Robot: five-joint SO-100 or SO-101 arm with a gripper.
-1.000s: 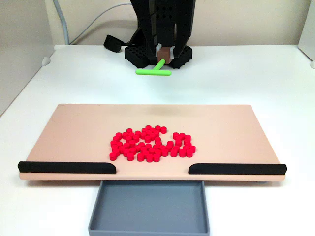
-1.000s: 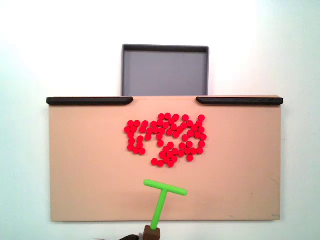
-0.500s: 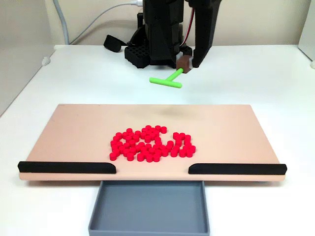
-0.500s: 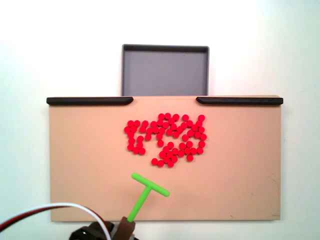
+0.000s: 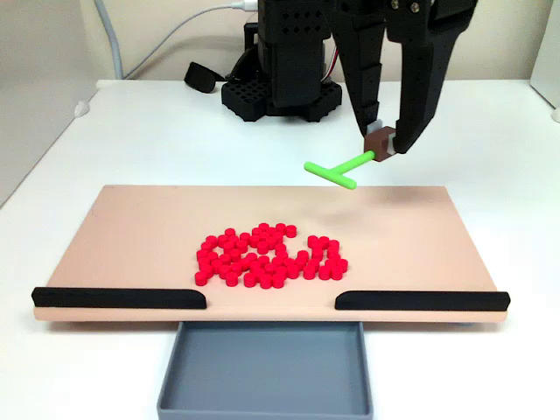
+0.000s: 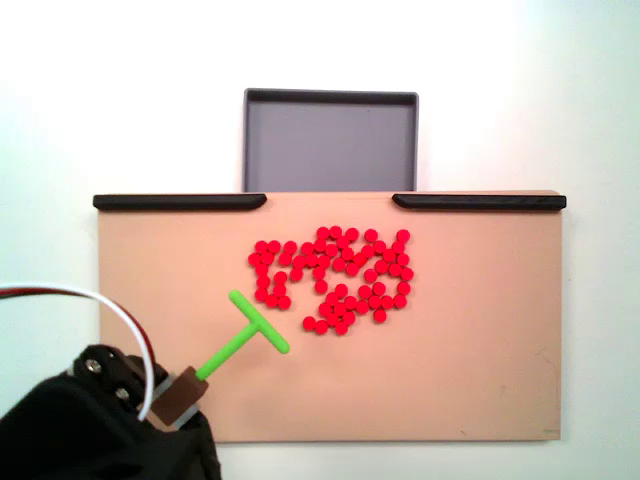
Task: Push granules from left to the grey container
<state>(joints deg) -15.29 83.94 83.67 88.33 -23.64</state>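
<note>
Gripper (image 5: 381, 143) clenching green T-stick (image 6: 243, 334) by its stem, crossbar facing pile for pushing | granules (image 6: 335, 277) lying mid-board (image 6: 480, 380) | grey container (image 6: 330, 140) waiting beyond gap between black strips (image 6: 180, 201).

Both fixed views came through bright and evenly lit for me. From above, the white table (image 6: 560, 90) was nearly blown out. Shadows were soft; in the front view a faint one lay on the beige board (image 5: 411, 236). Focus was sharp, without edge distortion.
</note>
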